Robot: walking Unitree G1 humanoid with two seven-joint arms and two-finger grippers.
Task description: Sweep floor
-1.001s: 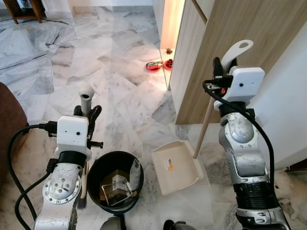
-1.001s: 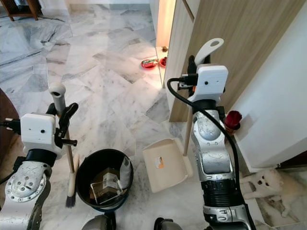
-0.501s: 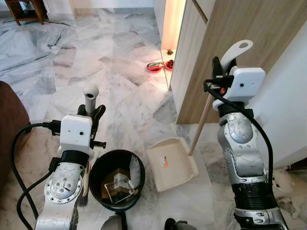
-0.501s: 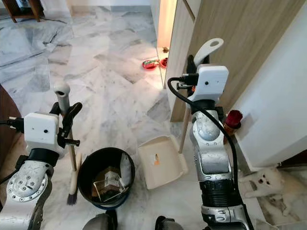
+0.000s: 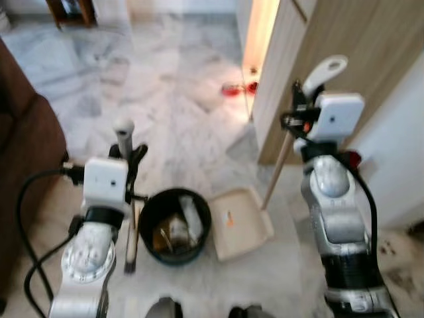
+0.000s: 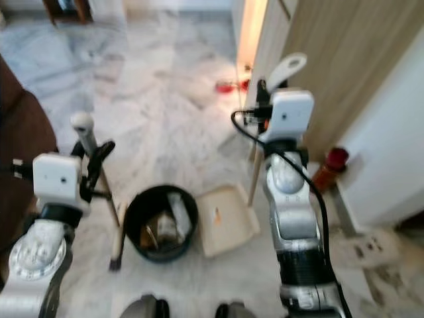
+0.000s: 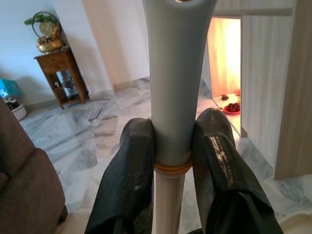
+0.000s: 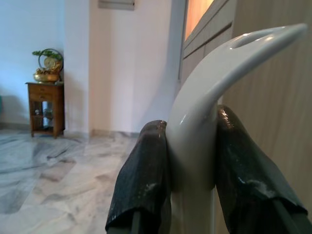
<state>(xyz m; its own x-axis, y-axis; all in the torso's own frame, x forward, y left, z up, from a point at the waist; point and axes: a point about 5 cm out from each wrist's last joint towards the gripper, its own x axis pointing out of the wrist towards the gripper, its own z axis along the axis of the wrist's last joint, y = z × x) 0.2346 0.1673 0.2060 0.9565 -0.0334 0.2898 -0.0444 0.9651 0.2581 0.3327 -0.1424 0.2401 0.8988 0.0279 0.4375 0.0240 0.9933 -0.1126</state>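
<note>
Between left pincer [image 7: 170, 161] fingers — broom handle [image 7: 176, 73]

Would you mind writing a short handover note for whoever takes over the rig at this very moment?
Left gripper: shut on the broom handle, brush end on the floor beside the black bin.
Right gripper: shut on the dustpan handle; the dustpan tray rests on the marble floor just right of the bin.
Done: both tools in hand; the bin already holds rubbish.
Left: the head views are blurred, so I cannot tell whether any debris remains. Check the floor, sweep into the pan, empty into the bin.
</note>
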